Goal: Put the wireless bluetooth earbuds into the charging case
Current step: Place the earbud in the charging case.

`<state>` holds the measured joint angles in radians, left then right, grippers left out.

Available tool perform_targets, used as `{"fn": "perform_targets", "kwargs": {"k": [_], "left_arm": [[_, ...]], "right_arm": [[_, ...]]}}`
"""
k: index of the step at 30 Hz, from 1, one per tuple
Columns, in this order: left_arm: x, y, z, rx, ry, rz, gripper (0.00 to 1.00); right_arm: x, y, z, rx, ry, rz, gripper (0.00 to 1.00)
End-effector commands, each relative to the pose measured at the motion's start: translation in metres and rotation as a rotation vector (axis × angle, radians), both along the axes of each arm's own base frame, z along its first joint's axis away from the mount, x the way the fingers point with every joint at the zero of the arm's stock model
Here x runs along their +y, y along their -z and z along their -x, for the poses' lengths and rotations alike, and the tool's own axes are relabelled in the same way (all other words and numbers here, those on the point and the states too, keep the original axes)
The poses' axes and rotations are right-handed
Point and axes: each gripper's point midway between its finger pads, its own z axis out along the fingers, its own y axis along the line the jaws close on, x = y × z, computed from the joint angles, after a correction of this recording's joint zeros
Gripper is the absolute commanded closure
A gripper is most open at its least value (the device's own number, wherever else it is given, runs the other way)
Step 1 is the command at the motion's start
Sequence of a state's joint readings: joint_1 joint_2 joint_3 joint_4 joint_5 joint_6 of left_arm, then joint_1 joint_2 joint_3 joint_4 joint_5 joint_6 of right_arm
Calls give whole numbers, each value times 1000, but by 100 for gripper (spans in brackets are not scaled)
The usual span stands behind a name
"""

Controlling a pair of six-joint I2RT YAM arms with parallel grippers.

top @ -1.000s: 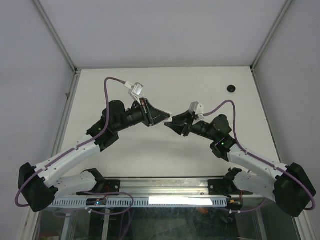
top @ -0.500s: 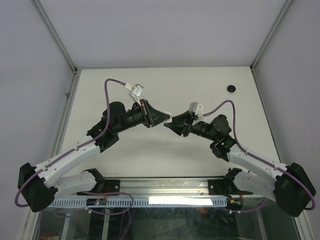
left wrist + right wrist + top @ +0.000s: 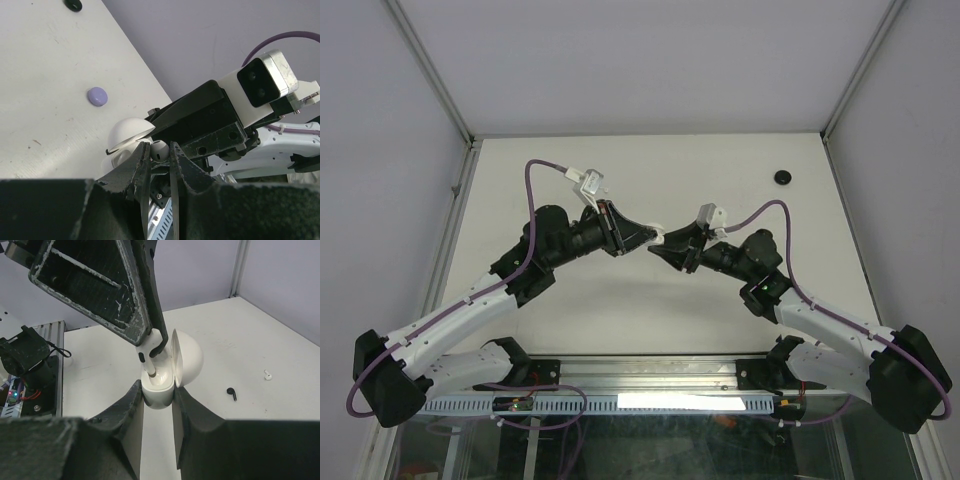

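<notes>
White table [image 3: 720, 170], pale lilac walls [image 3: 650, 60], metal rails [image 3: 430, 68]

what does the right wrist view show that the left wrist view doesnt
Right wrist only: a tiny black comma-shaped earbud and a tiny white earbud loose on the pale table. Left wrist only: a lavender round puck and a small black round object. Both: the left end effector pinching a white stemmed earbud at the open white charging case, which the right end effector grips.
</notes>
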<state>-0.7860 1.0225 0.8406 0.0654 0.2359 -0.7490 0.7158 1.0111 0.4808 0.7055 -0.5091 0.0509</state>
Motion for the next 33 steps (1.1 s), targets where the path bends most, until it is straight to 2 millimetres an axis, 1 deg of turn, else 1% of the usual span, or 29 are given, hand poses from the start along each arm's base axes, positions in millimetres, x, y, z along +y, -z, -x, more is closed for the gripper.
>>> {"fn": "perform_targets", "kwargs": {"k": [1,7,14,17,23,30,33], "left_arm": [[3,0,-2,-5,-23,-38,89],[9,2,-9,6,-76,-61,89],[10,8,-11,28,-87,-85,89],[10,5,-11,19,-88,-82,88],[7,5,-12,27,-80,-84,88],[6,3,-17,34,-96,-90,89],[8,0,-18,34,-111,-98,92]], "right_arm": [[-3,-45,1,-105,16,-99,100],[-4,-43,0,-97,22,-98,100],[-4,-44,0,-94,23,-102,100],[-4,-44,-1,-92,25,-103,100],[-4,-43,-2,-85,28,-104,100],[-2,-38,-4,-70,28,-98,100],[-1,-37,-4,-65,24,-99,100]]}}
